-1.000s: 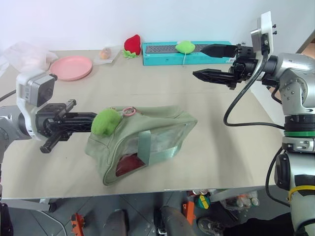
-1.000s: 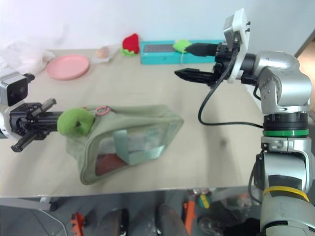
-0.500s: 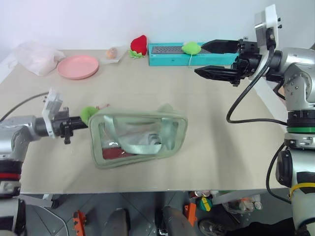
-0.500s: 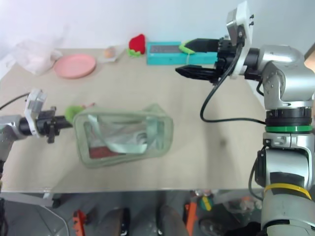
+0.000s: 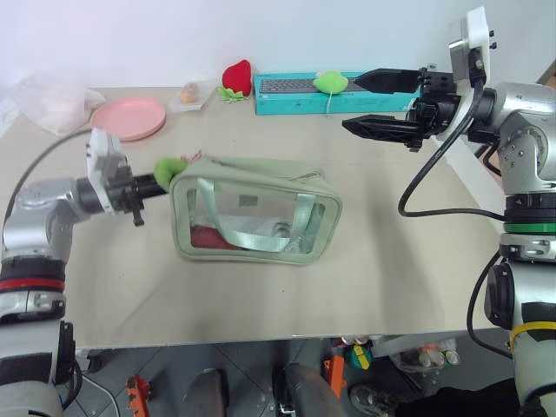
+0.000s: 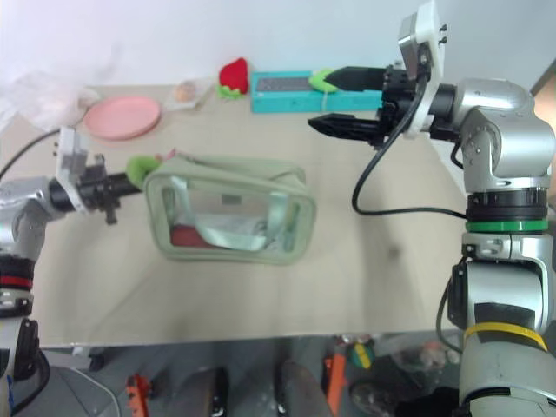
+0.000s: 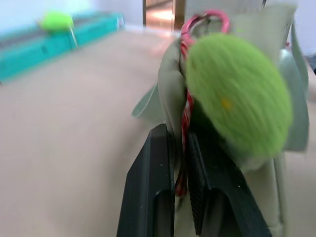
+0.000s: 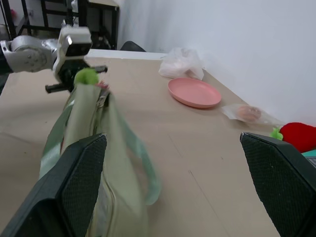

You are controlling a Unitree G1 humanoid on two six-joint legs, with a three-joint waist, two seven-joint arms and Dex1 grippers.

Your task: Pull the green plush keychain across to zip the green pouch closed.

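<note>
Left hand pinches the green plush keychain at the green pouch's nine-o'clock end; right hand hangs spread. Best pull straight along the zipper.

Pink plate near the table's far left, whitish plastic bag beside it, red strawberry plush next to a teal box, round green plush on top

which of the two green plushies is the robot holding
The green plush keychain at the green pouch's end, pinched by the left gripper; the other rests on the teal box.
</note>
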